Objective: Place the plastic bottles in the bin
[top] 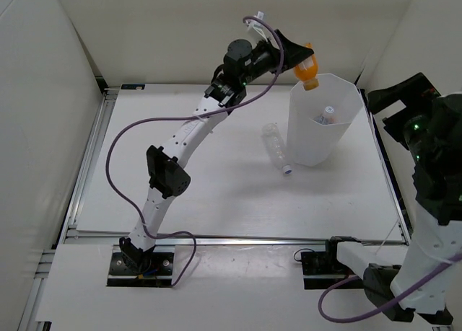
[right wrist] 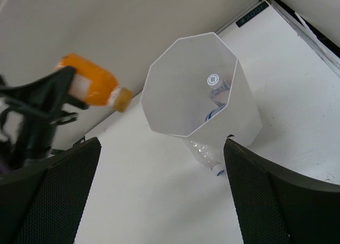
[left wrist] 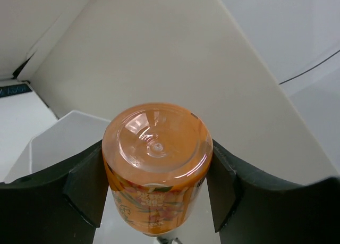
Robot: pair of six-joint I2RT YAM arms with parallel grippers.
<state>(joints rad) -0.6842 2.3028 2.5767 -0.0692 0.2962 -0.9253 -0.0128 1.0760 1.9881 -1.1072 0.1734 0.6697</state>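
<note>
My left gripper [top: 302,61] is shut on the orange bottle [top: 306,73] and holds it cap down above the far left rim of the white faceted bin [top: 310,147]. In the left wrist view the orange bottle [left wrist: 156,148] sits base up between both fingers [left wrist: 82,185], with the bin wall [left wrist: 58,143] below. A white-capped bottle [top: 326,115] lies inside the bin, and it also shows in the right wrist view [right wrist: 214,82]. A clear bottle [top: 276,149] lies on the table against the bin's left side. My right gripper [top: 395,104] is open and empty, raised to the right of the bin.
White walls enclose the table at the back and on both sides. A metal rail [top: 90,158] runs along the table's left edge. In the right wrist view the bin [right wrist: 175,95], the orange bottle [right wrist: 93,87] and the clear bottle [right wrist: 207,156] lie ahead of my open right gripper [right wrist: 159,196].
</note>
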